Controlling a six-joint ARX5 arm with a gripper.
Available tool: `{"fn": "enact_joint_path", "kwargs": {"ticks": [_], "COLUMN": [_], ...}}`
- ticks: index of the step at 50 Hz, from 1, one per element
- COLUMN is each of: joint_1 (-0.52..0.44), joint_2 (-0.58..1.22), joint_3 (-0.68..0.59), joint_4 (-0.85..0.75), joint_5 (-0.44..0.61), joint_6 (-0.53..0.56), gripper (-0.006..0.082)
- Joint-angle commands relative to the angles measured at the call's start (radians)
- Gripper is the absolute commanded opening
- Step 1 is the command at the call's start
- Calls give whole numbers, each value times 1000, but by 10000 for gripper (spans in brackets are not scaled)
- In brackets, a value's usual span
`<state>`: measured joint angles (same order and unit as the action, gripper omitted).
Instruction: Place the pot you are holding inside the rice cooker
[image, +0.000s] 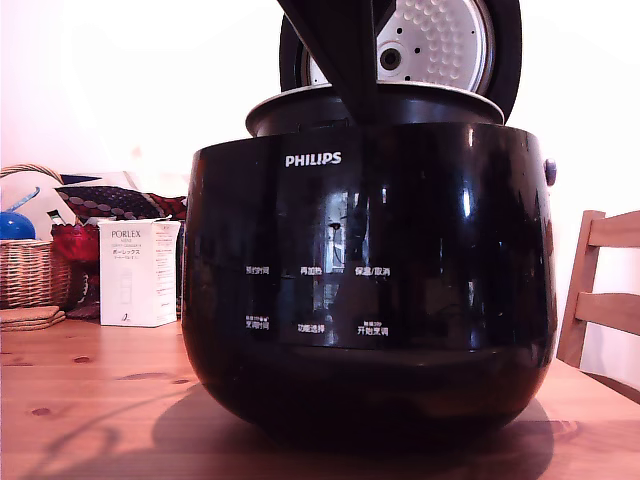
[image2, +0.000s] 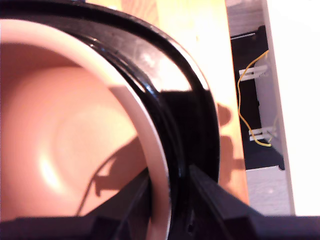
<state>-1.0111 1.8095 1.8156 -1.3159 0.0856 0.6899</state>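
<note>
The rice cooker, glossy black with a white PHILIPS logo, fills the exterior view, and its lid stands open showing a dimpled silver plate. The pot's grey flared rim shows just above the cooker's top edge, so the pot is inside the opening. My gripper comes down from above onto that rim. In the wrist view the pot's pale coppery inside is ringed by the cooker's black rim. My gripper is shut on the pot's rim, one finger outside it and one inside.
The cooker stands on a wooden table. At the exterior view's left are a white PORLEX box and a wicker basket. A wooden chair stands at the right. The wrist view shows a yellow wire beyond the table edge.
</note>
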Motion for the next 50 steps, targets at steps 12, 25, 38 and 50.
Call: {"fn": "enact_joint_path", "kwargs": {"ticks": [12,25,38,50], "joint_1": [29,37,43,43], "joint_2": [-2,-4,-5,-5], "joint_3": [6,6,60,179], "joint_4": [5,7,7,-2], "joint_5": [26,53,57,53], "joint_6": [-39,-48,-113,-169], "gripper": [207,207,206,112]}}
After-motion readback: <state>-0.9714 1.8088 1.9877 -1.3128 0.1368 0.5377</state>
